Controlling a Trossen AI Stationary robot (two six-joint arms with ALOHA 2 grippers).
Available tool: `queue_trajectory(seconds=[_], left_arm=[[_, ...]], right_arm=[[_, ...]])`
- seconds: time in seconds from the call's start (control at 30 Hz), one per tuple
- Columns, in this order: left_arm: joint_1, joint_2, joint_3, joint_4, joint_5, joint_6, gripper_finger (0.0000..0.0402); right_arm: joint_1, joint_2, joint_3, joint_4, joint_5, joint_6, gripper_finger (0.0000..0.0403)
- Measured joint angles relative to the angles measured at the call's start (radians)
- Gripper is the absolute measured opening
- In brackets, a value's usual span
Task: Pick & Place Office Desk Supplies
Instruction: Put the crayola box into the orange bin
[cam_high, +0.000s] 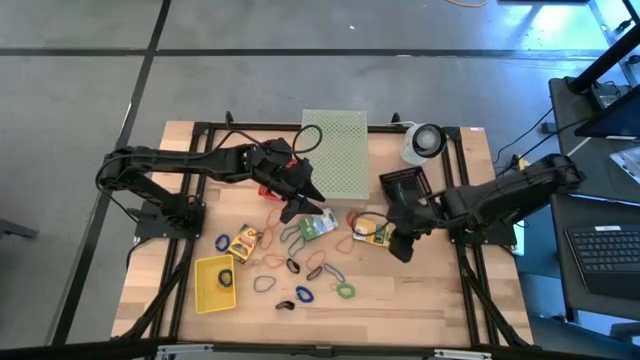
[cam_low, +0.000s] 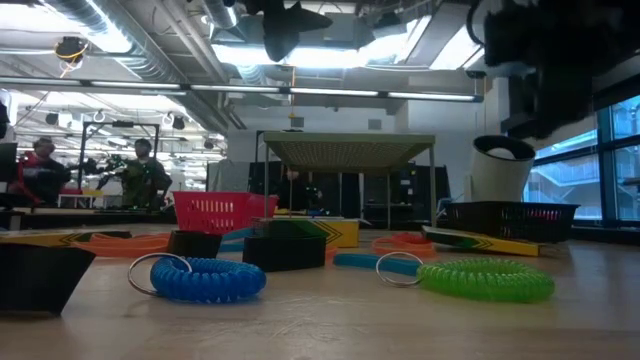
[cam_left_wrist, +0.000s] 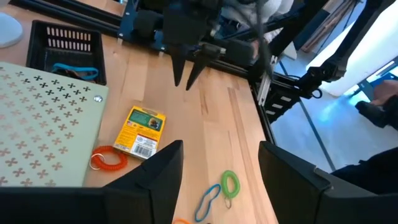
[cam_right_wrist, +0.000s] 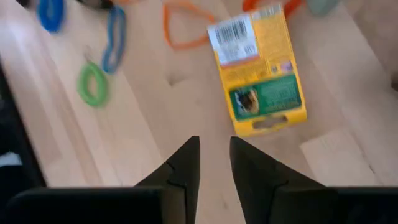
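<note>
Three yellow-and-green card boxes lie flat on the table (cam_high: 420, 300): one (cam_high: 243, 241) to the left, one (cam_high: 318, 227) in the middle, one (cam_high: 372, 233) to the right. Rubber-band loops in blue, green and orange (cam_high: 320, 268) are scattered toward the near edge. My left gripper (cam_left_wrist: 221, 149) hangs open above the table by the middle box, its fingers wide apart. My right gripper (cam_right_wrist: 214, 142) hovers just on the near side of the right-hand box (cam_right_wrist: 258, 68), fingers pointing down with only a narrow gap between them. Both touch nothing.
A large pale green perforated stand (cam_high: 335, 150) stands at the far edge. A black mesh basket (cam_high: 405, 185) with a blue band inside sits beside it, and a white roll (cam_high: 425, 142) is farther back. A yellow bin (cam_high: 215, 283) lies near left. People show in the room behind.
</note>
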Motion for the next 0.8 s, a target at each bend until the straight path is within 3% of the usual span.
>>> queue_trajectory(seconds=[0.5, 0.8], left_arm=[[0.000, 0.000, 0.000, -0.022, -0.007, 0.013, 0.0207], [0.000, 0.000, 0.000, -0.042, -0.010, 0.016, 0.0207]], right_arm=[[0.053, 0.225, -0.052, 0.072, 0.026, -0.183, 0.0088], [0.079, 0.336, 0.012, 0.079, 0.103, -0.268, 0.0084]])
